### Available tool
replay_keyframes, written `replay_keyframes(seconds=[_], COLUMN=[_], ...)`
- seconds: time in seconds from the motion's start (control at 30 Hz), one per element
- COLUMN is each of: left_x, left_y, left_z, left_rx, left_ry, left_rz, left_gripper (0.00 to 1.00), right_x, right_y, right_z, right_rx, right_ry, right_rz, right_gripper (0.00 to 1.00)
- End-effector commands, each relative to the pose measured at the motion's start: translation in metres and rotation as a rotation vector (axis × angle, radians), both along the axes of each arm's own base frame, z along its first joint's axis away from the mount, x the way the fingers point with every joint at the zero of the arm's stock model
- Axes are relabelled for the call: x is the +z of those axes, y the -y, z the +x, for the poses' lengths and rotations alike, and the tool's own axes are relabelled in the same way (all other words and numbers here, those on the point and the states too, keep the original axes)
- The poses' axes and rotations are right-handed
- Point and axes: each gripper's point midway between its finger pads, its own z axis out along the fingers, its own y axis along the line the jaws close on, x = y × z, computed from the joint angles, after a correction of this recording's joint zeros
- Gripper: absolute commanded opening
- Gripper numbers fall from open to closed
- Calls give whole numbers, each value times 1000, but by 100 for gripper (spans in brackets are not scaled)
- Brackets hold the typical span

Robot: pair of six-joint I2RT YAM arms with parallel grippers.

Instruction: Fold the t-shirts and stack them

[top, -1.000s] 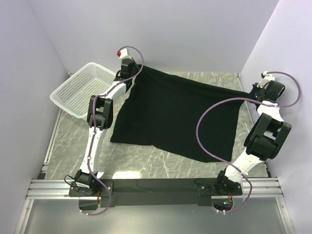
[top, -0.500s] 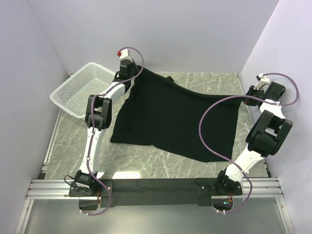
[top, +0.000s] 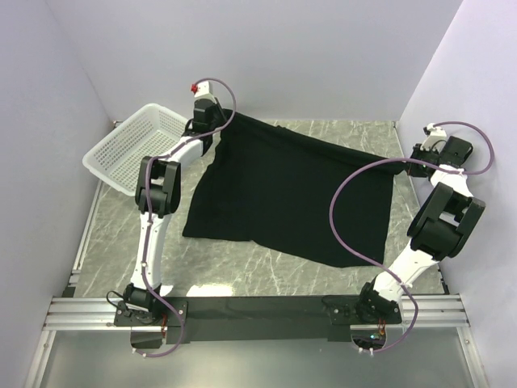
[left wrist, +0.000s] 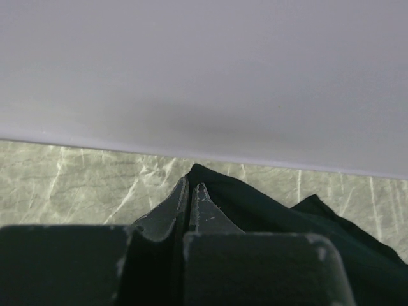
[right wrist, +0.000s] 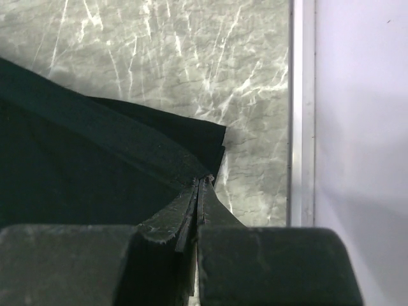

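The t-shirt [top: 291, 190] is plain black. The bench [top: 242, 260] is grey-green marble with white veins. The basket [top: 131, 150] is white mesh.

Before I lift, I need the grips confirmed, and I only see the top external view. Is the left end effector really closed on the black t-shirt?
Observer: Yes. In the left wrist view the left end effector is shut, and the black t-shirt rises to a peak at its fingertips.
Operator: And the right one?
Observer: The right end effector is shut on the cloth edge too, beside a folded corner.
Operator: Anything near it?
Observer: A metal rail runs beside it, apart from the cloth.
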Motion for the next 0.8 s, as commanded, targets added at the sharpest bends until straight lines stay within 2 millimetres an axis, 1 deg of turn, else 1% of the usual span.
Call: replay_keyframes(seconds=[0.0,0.03,0.1,0.17,0.2,0.27,0.3,0.33,0.43,0.47,0.53,0.57,0.63,0.77], left_x=[66,70,70,74,71,78,72,77,82,74,89,84,88,84], left_y=[-13,-12,-9,-8,-8,-9,-8,-8,-5,-5,-3,-3,-4,-5], left_z=[-1,-1,-3,-4,-6,-8,-10,-12,-19,-23,-28,-31,-33,-36], left_rx=[15,10,-12,-24,-28,-34,-43,-50,-87,-98,-124,-134,-147,-179], left_ry=[132,144,147,162,157,186,179,193,228,221,278,277,290,282], left_rz=[5,6,12,21,30,43,52,62,93,106,129,141,164,179], left_gripper=[1,1,1,1,1,1,1,1,1,1,1,1,1,1], right_x=[22,23,25,27,27,29,30,32,33,33,35,35,34,33], right_y=[19,20,21,23,24,24,24,23,22,23,24,25,25,23], right_z=[5,6,8,11,11,13,13,12,11,10,9,8,5,3], right_rx=[-47,-47,-47,-50,-50,-41,-40,-36,-19,-17,-12,-11,1,31], right_ry=[60,62,69,76,76,81,84,89,89,88,92,90,88,84], right_rz=[-84,-84,-84,-89,-91,-103,-104,-106,-107,-112,-111,-113,-108,-119], right_gripper=[0,0,0,0,0,0,0,0,0,0,0,0,0,0])
